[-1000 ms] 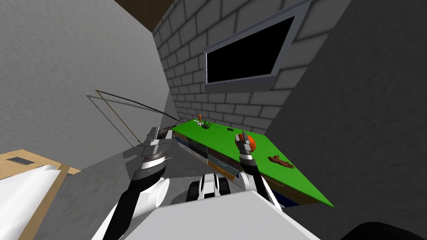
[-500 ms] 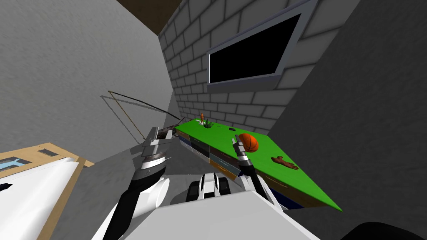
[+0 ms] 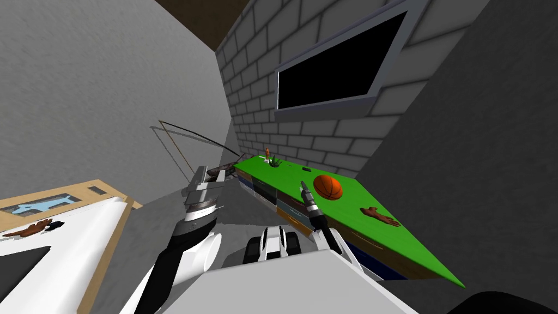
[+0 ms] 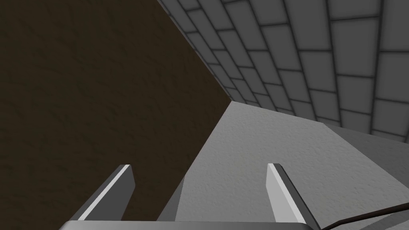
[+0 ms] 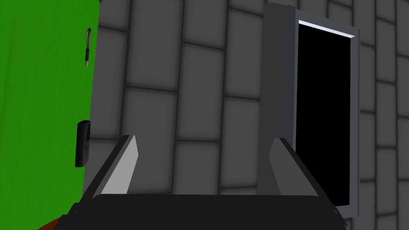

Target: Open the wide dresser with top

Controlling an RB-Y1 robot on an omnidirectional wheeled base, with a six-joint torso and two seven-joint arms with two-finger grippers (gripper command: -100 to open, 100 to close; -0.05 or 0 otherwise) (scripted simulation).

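My view turns slightly. The right gripper (image 3: pixel 304 188) moves left off the orange ball (image 3: pixel 327 187), toward the dresser's (image 3: pixel 354 206) front edge.

Wide dresser (image 3: pixel 283 203) — green top, drawers shut — against the brick wall.

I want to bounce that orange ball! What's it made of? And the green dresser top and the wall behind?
Ball: probably rubber; matte orange with dark seam lines, like a basketball.
Dresser top: cannot tell; flat, even green, faint grain-like streaks, maybe painted.
Wall: looks like grey brick or stone blocks, dark joints between.
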